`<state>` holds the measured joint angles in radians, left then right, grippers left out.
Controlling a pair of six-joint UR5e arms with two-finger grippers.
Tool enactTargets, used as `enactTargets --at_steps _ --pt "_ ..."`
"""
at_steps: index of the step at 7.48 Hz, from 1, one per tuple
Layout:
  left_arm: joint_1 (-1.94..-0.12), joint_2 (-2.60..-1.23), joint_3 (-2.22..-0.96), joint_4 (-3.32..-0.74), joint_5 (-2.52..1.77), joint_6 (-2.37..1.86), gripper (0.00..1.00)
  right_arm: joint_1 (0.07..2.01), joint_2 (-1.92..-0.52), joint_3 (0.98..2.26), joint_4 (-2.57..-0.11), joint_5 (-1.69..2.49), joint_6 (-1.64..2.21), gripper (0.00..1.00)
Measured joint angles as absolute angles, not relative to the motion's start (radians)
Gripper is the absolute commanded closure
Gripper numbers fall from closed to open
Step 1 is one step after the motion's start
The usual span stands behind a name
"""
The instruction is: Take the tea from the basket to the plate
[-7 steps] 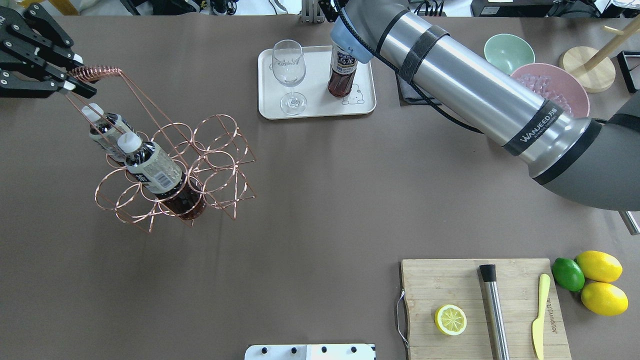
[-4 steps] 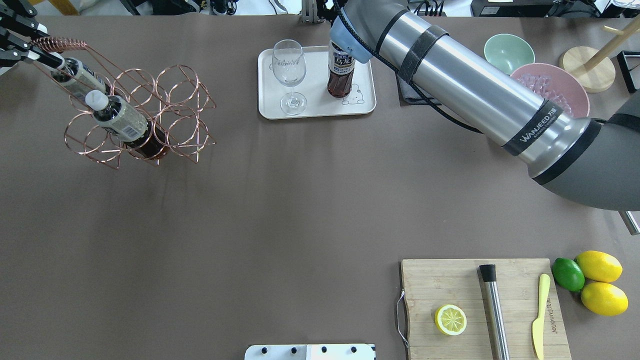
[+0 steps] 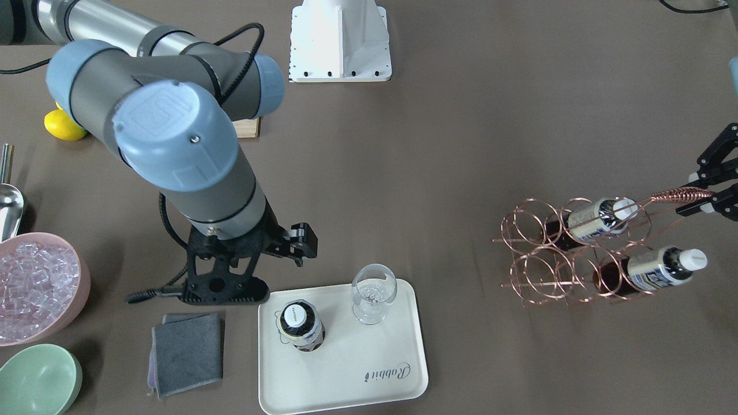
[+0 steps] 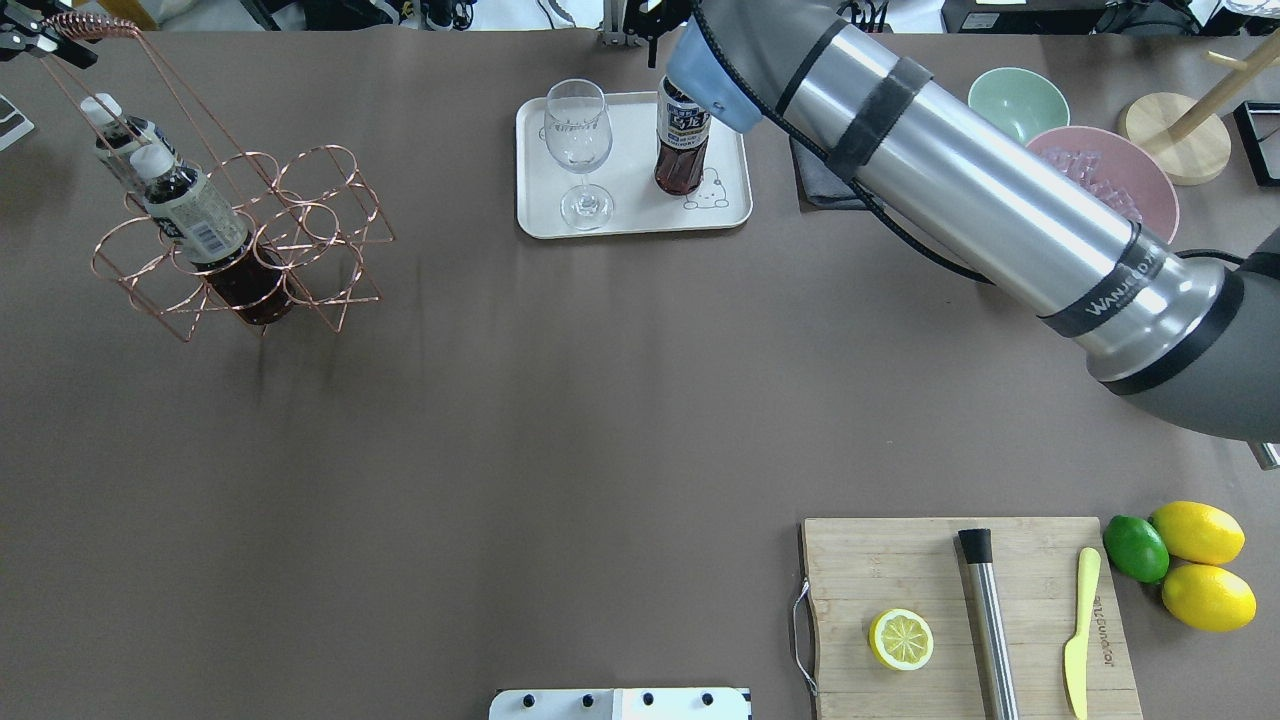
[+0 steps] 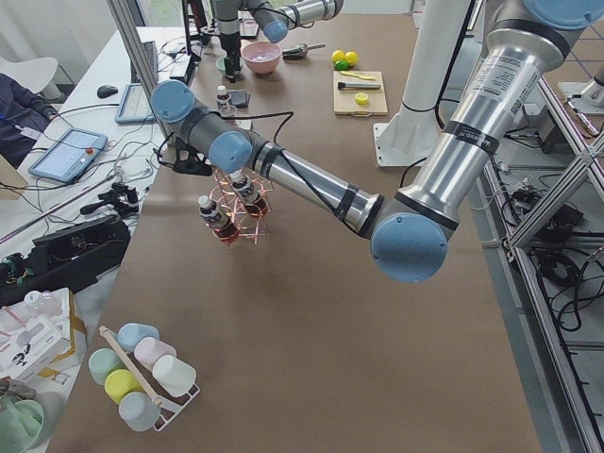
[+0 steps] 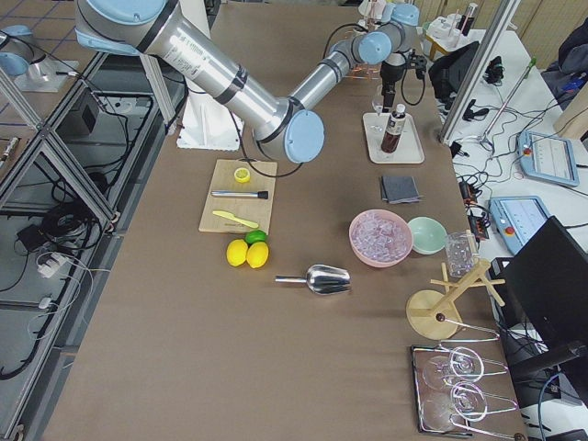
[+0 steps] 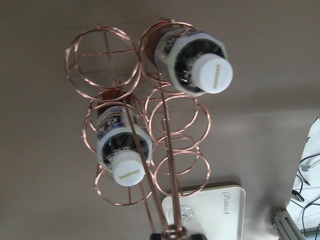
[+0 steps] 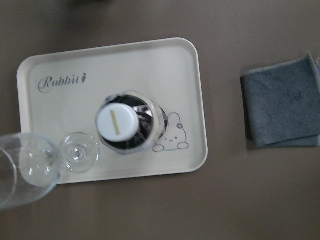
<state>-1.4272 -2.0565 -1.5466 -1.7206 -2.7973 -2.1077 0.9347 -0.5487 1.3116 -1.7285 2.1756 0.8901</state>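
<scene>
One tea bottle (image 4: 683,150) stands upright on the cream plate (image 4: 640,215), next to the bear drawing; it also shows in the front view (image 3: 300,325) and the right wrist view (image 8: 125,127). My right gripper (image 3: 226,295) is open, above and just behind it, touching nothing. My left gripper (image 3: 700,199) is shut on the coiled handle of the copper wire basket (image 4: 300,215) at the far left. Two more tea bottles (image 4: 200,225) (image 4: 120,135) stand in its cells. I cannot tell if the basket rests on the table.
A wine glass (image 4: 578,150) stands on the plate's left half. A grey cloth (image 4: 815,185), a green bowl (image 4: 1018,105) and a pink bowl of ice (image 4: 1100,175) lie to the right. A cutting board (image 4: 900,560) and lemons (image 4: 1200,560) are at the near right.
My left gripper has carried the basket with its two bottles toward the far left corner and lower. My right arm has shifted slightly; the bottle on the plate has stayed put.
</scene>
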Motion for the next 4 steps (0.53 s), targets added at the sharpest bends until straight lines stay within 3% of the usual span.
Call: enactTargets --at_steps 4 --pt "-1.496 -2.14 -1.41 -1.573 -2.762 -1.854 1.0 1.011 -1.064 1.928 -1.881 2.222 0.708 0.0"
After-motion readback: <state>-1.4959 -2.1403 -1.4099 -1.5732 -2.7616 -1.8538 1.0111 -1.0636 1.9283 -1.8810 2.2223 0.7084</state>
